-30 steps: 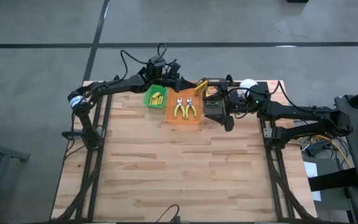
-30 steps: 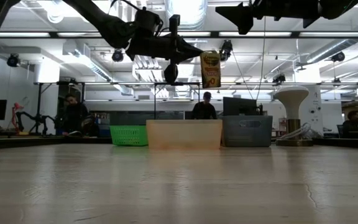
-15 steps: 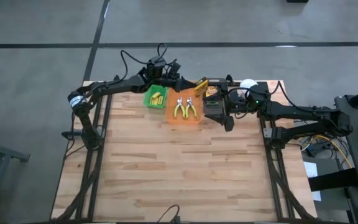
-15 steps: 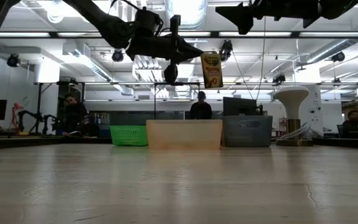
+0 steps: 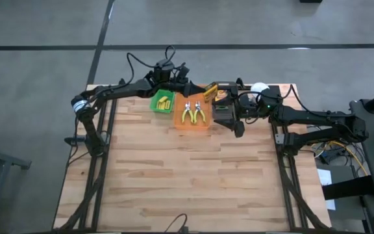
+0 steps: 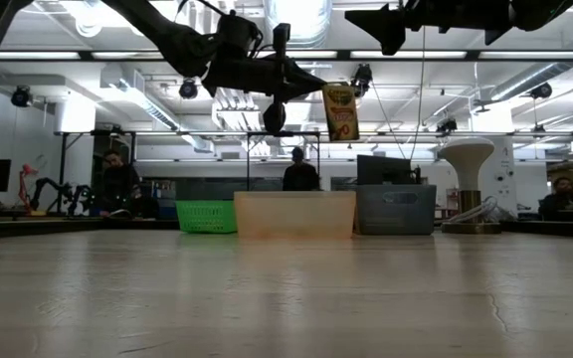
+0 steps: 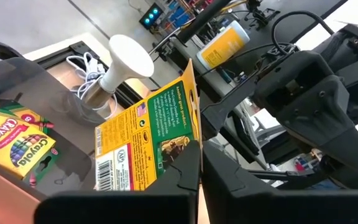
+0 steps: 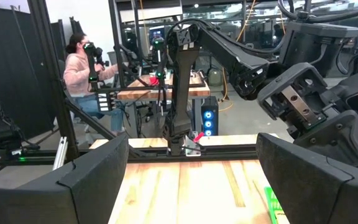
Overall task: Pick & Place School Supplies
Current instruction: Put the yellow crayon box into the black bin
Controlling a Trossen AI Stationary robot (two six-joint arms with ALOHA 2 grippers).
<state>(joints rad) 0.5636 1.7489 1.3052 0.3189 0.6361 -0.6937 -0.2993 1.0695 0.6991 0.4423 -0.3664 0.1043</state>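
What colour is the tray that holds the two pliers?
Orange tray, clearest in the high view.

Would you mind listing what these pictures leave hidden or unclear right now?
- Black tray contents, high view: the right arm covers most of it; left wrist view shows more than one crayon box lying in it.
- Held crayon box, left wrist view: the left claw hides its lower edge.
- Green tray items, high view: too small to identify.
- Tray contents, low view: walls hide them.
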